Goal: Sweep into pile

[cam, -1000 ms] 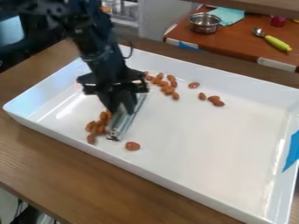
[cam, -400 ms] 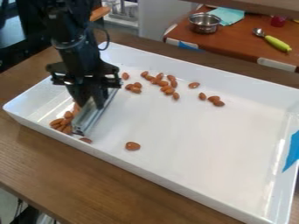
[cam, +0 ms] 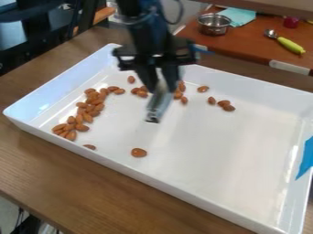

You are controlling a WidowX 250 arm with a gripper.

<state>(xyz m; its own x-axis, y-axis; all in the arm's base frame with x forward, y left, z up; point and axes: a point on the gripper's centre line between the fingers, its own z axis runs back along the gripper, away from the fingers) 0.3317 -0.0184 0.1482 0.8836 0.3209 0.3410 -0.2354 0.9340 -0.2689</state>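
Brown wood makes up the bench (cam: 92,180) under my work, its grain running past a large white tray (cam: 159,175) with raised walls and a piece of blue tape (cam: 305,157) on its right wall. Behind, at the upper right, stands a second, redder bench (cam: 254,45) with things on it: one metal pot (cam: 214,24), one teal cloth (cam: 238,16), one utensil (cam: 290,45) with a yellow-green handle and one small red object (cam: 291,22). Dark furniture (cam: 36,34) fills the upper left of the room

I have one end effector (cam: 160,87), hanging over the far half of the tray, closed on one silvery metal bar (cam: 156,106) that slants down toward the near side

As for the almonds (cam: 93,101), I count roughly twenty in a curved, uneven band along the tray's left part; they overlap, so I cannot give that number exactly. Toward the far wall lies one alone, with three bunched just nearer. Beside my end effector, on the right of the view, I see at least three, partly hidden, then one apart, then a group of three. By the near wall lie two singles, well apart from each other
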